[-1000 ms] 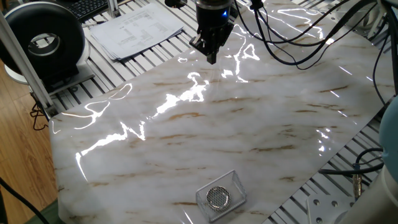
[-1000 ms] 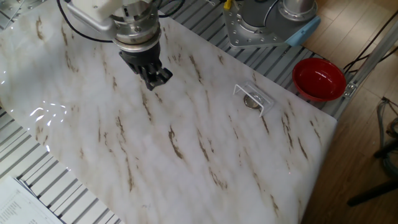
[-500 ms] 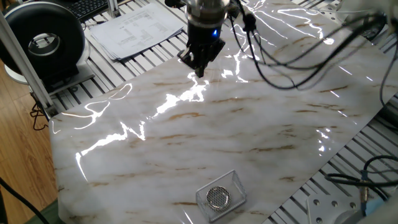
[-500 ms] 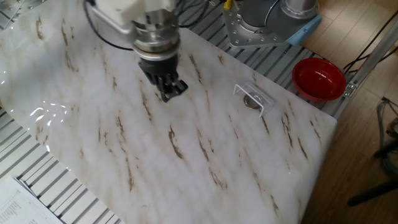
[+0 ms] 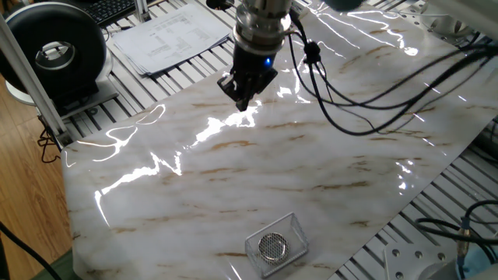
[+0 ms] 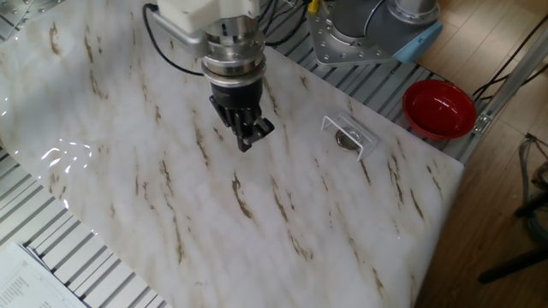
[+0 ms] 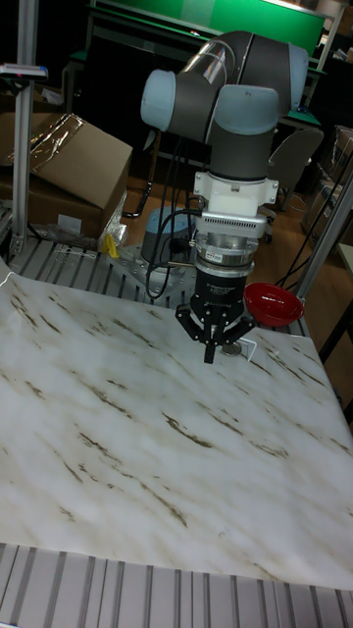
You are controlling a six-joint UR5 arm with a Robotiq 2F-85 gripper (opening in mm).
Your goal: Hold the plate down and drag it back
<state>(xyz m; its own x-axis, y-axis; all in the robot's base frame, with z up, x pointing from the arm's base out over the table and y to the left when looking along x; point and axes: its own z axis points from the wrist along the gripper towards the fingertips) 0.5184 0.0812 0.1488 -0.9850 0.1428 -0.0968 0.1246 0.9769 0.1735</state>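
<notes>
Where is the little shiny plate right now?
In one fixed view the plate sits inside the clear tray at the marble table's near edge, far from the pincer.

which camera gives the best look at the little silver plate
One fixed view shows the plate best: near the camera, mesh centre visible inside the clear tray. The other fixed view shows it small and partly behind the tray wall. In the tall fixed view it peeks out behind the pincer, mostly hidden.
</notes>
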